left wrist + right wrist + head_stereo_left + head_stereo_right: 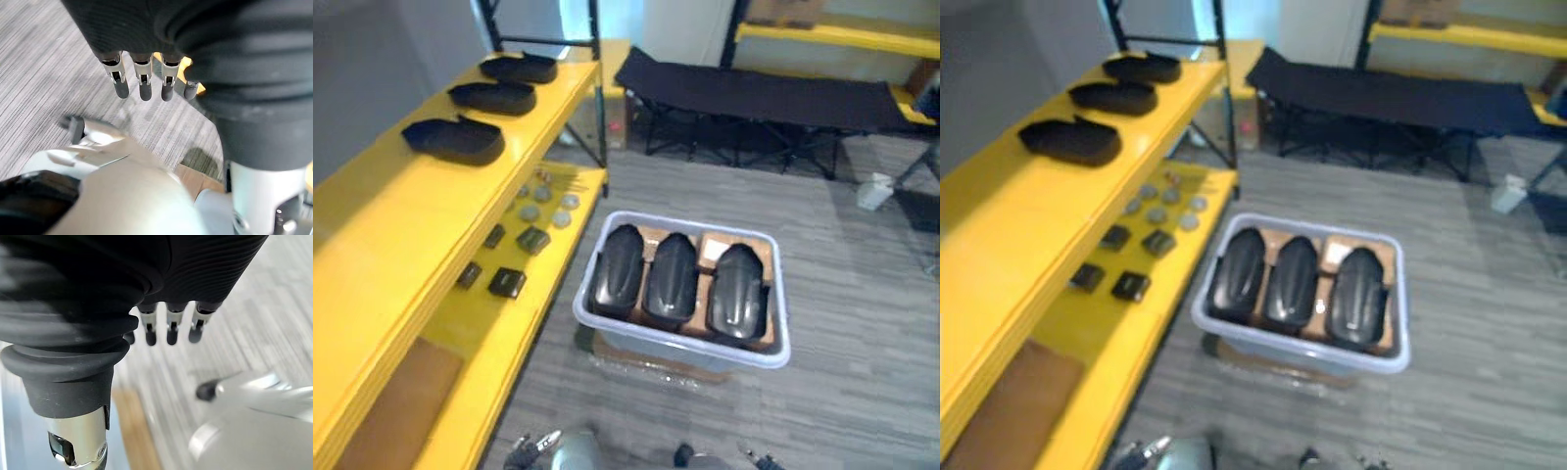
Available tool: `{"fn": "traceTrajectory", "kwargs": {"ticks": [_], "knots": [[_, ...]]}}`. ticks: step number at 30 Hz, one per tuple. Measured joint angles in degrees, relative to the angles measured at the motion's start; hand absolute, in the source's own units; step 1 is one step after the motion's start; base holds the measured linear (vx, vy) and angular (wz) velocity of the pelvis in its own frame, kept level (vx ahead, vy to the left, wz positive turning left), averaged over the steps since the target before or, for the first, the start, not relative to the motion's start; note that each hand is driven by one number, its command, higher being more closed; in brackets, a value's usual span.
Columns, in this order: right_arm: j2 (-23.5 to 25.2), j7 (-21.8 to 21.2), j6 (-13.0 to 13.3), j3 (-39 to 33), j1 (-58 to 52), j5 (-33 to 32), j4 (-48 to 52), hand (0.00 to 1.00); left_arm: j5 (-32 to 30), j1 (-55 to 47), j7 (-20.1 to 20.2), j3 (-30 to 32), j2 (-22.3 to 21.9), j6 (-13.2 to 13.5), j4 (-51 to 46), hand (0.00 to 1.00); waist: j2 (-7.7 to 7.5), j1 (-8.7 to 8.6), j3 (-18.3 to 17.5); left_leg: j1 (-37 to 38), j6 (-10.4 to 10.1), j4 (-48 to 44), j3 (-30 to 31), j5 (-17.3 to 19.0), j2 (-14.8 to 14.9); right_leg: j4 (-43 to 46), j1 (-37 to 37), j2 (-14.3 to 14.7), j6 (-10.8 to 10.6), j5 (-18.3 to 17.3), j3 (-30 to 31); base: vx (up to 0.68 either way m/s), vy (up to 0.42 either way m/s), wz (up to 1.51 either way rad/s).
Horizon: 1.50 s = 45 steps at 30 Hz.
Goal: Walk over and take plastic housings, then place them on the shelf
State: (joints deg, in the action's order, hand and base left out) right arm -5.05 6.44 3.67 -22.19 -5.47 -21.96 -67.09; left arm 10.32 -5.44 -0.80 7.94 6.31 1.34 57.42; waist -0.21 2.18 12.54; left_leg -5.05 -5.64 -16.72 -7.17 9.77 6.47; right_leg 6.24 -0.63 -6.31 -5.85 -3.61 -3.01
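Three plastic housings are lying side by side inside the grey bin, with the shelf left of it. Left hand and right hand are hanging empty, fingers straight. Best approach: squaring up close to the bin before reaching.

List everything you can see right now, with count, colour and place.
housings in bin: three, black, side by side in the bin
housings on shelf: three, black, in a row on the top level
bin: one, light grey, on the floor beside the shelf
shelf: one, yellow, along the left
blocks: four, dark, on the lower shelf level
discs: several, grey, lower level, beyond the blocks
board: one, brown, near end of the lower level
cot: one, black, at the back
container: one, white, on the floor at right
left hand: fingers straight, empty, above the floor
right hand: fingers straight, empty, above the floor
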Motion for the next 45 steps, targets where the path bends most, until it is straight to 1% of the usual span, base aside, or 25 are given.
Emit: {"fn": "traceTrajectory", "kwargs": {"ticks": [1,2,4,6,9,12,16,17,22,25,26,28,30,31,32,34,35,36,38,39,40,41,42,43,45], "knots": [[0.0,0.0,0.0,-0.9,-0.4,0.0,0.0,0.0,-0.7,0.6,0.1,-0.5,0.4,0.2,0.0,0.0,-0.65,-0.14,-0.1,-0.2,0.2,0.6,-0.3,-0.1,-0.6,0.2,0.6,-0.6,-0.2,0.0,0.0,0.04,0.091,-0.12],[-0.1,0.1,0.1,-2.9,-1.2,0.3,0.1,0.0,-2.7,2.4,0.6,-2.1,1.3,1.5,-0.1,0.0,-1.18,-0.91,0.5,-0.2,0.5,1.2,-0.7,-0.4,-1.5,0.3,1.2,-1.6,-0.6,-0.1,0.1,0.04,0.089,-0.03],[0.0,0.0,0.1,-3.1,-1.6,0.9,0.2,0.0,-3.7,3.8,1.1,-3.7,1.9,2.4,-0.6,0.0,-1.24,-1.37,0.7,-0.5,0.8,1.5,-1.4,-0.3,-2.0,-0.1,1.8,-2.1,-0.9,0.1,0.5,0.06,0.078,-0.09],[0.7,-0.1,0.1,-3.6,-2.2,4.1,0.4,0.0,-1.4,6.5,1.1,-5.6,1.7,2.5,-2.4,0.0,-1.26,-2.53,0.7,-0.5,1.5,2.7,-1.5,-0.7,-2.8,-1.5,1.6,-2.7,-1.9,1.2,0.3,0.13,0.051,-0.02],[2.1,-0.1,0.1,-3.6,-2.1,4.8,0.7,0.0,2.3,8.9,0.9,-7.0,1.6,2.7,-5.3,0.0,-1.32,-2.78,0.7,-0.3,1.8,3.4,-1.3,-1.1,-3.2,-3.0,0.7,-2.6,-2.2,1.8,-0.3,0.14,0.012,0.02],[3.8,-0.2,0.3,-2.2,-1.9,4.9,1.7,0.0,2.6,10.9,0.8,-8.2,1.2,1.3,-6.8,0.0,-1.4,-2.87,0.7,1.2,1.8,4.4,-1.0,-1.1,-3.3,-4.4,-1.1,-2.5,-2.2,2.1,-1.8,0.14,-0.017,0.04],[3.9,-0.3,0.8,0.5,-1.1,4.8,2.9,0.0,2.6,9.7,-0.7,-9.2,0.2,-2.5,-4.9,0.0,-1.53,-2.84,0.7,2.2,1.8,5.3,-1.2,-1.1,-3.0,-5.4,-1.6,-2.2,-2.0,3.3,-1.8,0.07,-0.004,-0.09],[3.1,-0.1,2.3,8.7,-3.4,4.8,2.9,0.0,2.7,3.2,-2.1,-4.1,0.3,-4.9,0.7,0.0,-3.96,-1.99,-3.3,6.1,2.2,12.1,0.2,-5.1,-5.3,-7.8,-2.8,-3.7,-0.9,4.7,-4.8,0.0,0.0,0.0],[2.8,-0.1,2.3,8.7,-3.1,4.8,2.9,0.0,2.7,3.1,-2.1,-3.6,0.1,-4.9,0.5,0.0,-3.58,-1.73,-3.2,5.5,2.2,11.5,0.2,-4.9,-5.2,-7.3,-2.4,-3.8,-1.0,4.2,-5.0,0.0,0.002,0.01],[2.0,-0.6,2.3,7.5,-0.6,4.7,3.0,0.0,2.9,3.1,-1.9,-1.9,-0.3,-3.7,-0.1,0.0,-2.42,-1.71,-1.7,1.3,2.4,4.6,0.2,-1.7,-3.9,-3.2,0.4,-4.3,-1.8,3.1,-5.7,-0.03,0.043,0.06],[1.3,-1.3,2.3,6.3,0.4,4.7,3.3,0.0,2.9,3.3,-1.6,-1.7,-0.3,-2.9,-0.4,0.0,-1.77,-1.75,-0.9,-0.2,2.6,1.9,0.4,-0.5,-3.6,-1.5,1.2,-4.5,-2.0,2.9,-7.0,-0.03,0.056,0.08],[0.0,-2.9,2.5,4.7,1.5,4.6,3.5,0.0,3.2,3.3,-1.2,-1.7,-0.2,-2.3,-0.9,0.0,-1.14,-1.45,-0.2,-2.8,3.2,-1.4,0.5,0.9,-3.5,-0.3,2.1,-5.1,-2.3,3.0,-8.1,-0.05,0.105,0.14],[-0.6,-5.2,3.9,3.8,3.1,4.9,3.9,0.0,3.3,3.3,-0.8,-1.8,0.0,-1.7,-2.0,0.0,-1.04,-1.44,1.0,-5.2,3.9,-4.5,0.6,2.3,-3.9,0.9,2.7,-6.2,-3.4,2.7,-9.0,-0.05,0.157,0.3],[-0.7,-7.7,5.6,5.2,3.9,6.4,5.1,0.0,3.4,3.3,-0.7,-2.2,0.0,-1.1,-3.0,0.0,-1.03,-1.34,2.0,-6.5,4.3,-6.8,0.7,3.7,-4.2,2.3,2.7,-7.2,-4.1,2.3,-10.2,-0.06,0.18,0.45],[-1.1,-10.4,8.0,9.8,3.9,8.8,8.2,0.0,4.7,3.4,-0.8,-2.6,0.2,-0.3,-3.9,0.0,-1.26,-1.04,3.1,-7.6,4.6,-9.1,0.7,4.7,-4.3,3.7,2.7,-8.0,-4.6,2.0,-11.4,-0.06,0.188,0.4],[-1.2,-14.0,10.9,17.7,3.8,11.8,13.6,0.0,5.7,3.6,-0.9,-3.4,0.6,0.0,-4.6,0.0,-2.19,0.3,3.5,-8.0,4.8,-10.3,1.5,5.2,-5.2,4.4,2.7,-8.8,-4.8,2.0,-13.0,-0.04,0.141,0.28],[-1.0,-16.1,13.0,26.7,4.4,13.9,21.6,0.0,5.7,3.7,-1.2,-4.9,1.9,0.2,-4.6,0.0,-2.91,1.73,3.4,-8.1,4.8,-10.5,2.1,5.2,-5.4,4.4,2.2,-8.9,-4.9,3.2,-14.5,-0.03,0.105,0.27],[-0.9,-16.6,13.6,31.4,5.3,14.4,27.2,0.0,5.3,3.5,-1.4,-5.1,2.1,0.4,-4.6,0.0,-3.08,2.47,3.3,-8.0,4.8,-10.5,2.4,5.2,-5.3,4.2,1.7,-8.6,-4.7,4.1,-14.6,-0.04,0.095,0.27],[-0.3,-17.5,15.2,37.9,8.8,14.6,37.7,0.0,4.8,2.6,-1.8,-5.0,2.5,1.1,-4.6,0.0,-3.42,3.04,3.1,-7.8,5.0,-10.4,3.4,5.5,-5.0,3.3,0.4,-8.0,-4.3,5.3,-14.7,-0.02,0.051,0.25],[-0.1,-18.0,15.8,39.4,11.5,14.4,41.8,0.0,4.5,2.0,-2.1,-4.7,3.1,1.5,-4.5,0.0,-3.5,4.03,3.0,-7.8,5.8,-10.3,2.0,6.1,-3.7,2.8,0.2,-7.3,-3.5,5.9,-14.6,-0.01,0.021,0.23],[-0.2,-18.2,16.0,39.7,15.5,13.2,46.2,0.0,4.3,1.0,-2.5,-4.5,3.4,1.6,-4.2,0.0,-3.67,4.34,2.9,-7.3,5.7,-10.3,-0.5,6.1,-1.6,1.7,-0.5,-6.5,-3.3,7.0,-14.6,0.0,0.002,0.09],[-0.5,-18.3,16.1,39.2,17.3,12.0,48.2,0.0,4.3,0.7,-2.5,-4.4,3.6,1.6,-4.2,0.0,-3.88,4.5,3.0,-6.8,5.5,-10.1,-1.4,6.0,-1.0,1.4,-0.9,-6.3,-3.2,7.3,-14.5,0.04,0.016,0.06],[-1.5,-18.3,16.0,37.4,20.3,9.8,52.2,0.0,4.3,-0.7,-2.5,-4.3,3.6,1.6,-4.1,0.0,-4.35,4.81,2.8,-5.9,4.9,-9.6,-1.8,5.6,-1.0,1.2,-1.6,-6.3,-3.2,7.4,-14.4,0.05,0.02,0.01],[-2.7,-18.3,15.6,35.6,22.0,7.6,55.0,0.0,4.3,-1.7,-2.4,-4.2,3.6,1.6,-4.1,0.0,-4.67,4.81,2.5,-5.6,5.1,-9.5,-1.9,5.4,-1.0,1.2,-1.9,-6.4,-3.2,7.4,-14.4,0.08,0.025,-0.01],[-6.4,-15.2,14.2,29.3,25.8,4.1,59.4,0.0,4.3,-3.0,-2.4,-3.9,4.0,1.6,-4.1,0.0,-5.22,4.81,2.2,-4.4,5.0,-9.2,-2.6,5.2,-1.0,0.9,-2.8,-6.4,-3.2,7.4,-14.2,0.08,0.018,-0.02]]}}
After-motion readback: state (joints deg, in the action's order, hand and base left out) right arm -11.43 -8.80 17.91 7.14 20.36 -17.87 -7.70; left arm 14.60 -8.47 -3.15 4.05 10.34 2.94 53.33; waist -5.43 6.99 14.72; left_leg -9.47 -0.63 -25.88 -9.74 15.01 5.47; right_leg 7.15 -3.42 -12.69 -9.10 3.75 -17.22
